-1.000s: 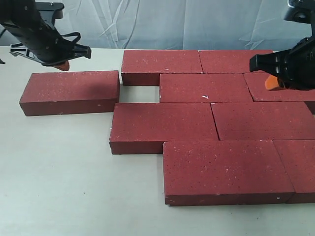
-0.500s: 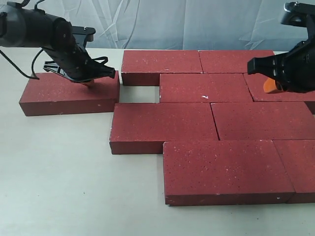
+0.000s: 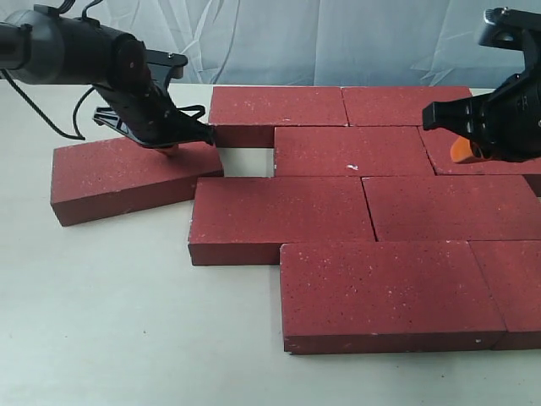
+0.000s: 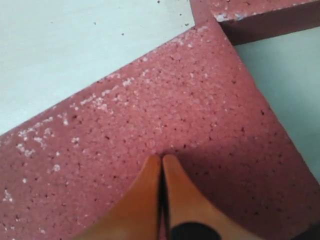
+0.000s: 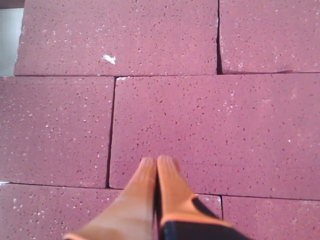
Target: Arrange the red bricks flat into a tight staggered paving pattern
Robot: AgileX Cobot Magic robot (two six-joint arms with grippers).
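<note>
Several red bricks lie flat in staggered rows, among them a back-row brick (image 3: 275, 106), a second-row brick (image 3: 351, 150) and a third-row brick (image 3: 279, 207). One loose brick (image 3: 118, 182) lies skewed at the left, its far corner up against the back-row brick (image 4: 250, 15). My left gripper (image 3: 169, 150) is shut, with its tips (image 4: 161, 159) pressed on the top of the loose brick (image 4: 150, 100) near its right end. My right gripper (image 3: 461, 150) is shut and empty, hovering over the paved bricks (image 5: 210, 120) at the right.
A small gap of bare table (image 3: 245, 161) shows between the loose brick and the second-row brick. The pale table (image 3: 101, 321) stretches to the left and front. A front-row brick (image 3: 380, 283) lies near the table's front edge. A wrinkled sheet (image 3: 270, 38) hangs behind.
My left gripper came down and to the right onto the loose brick. The brick has slid right and turned, so it now lies skewed. The right gripper barely moved.
</note>
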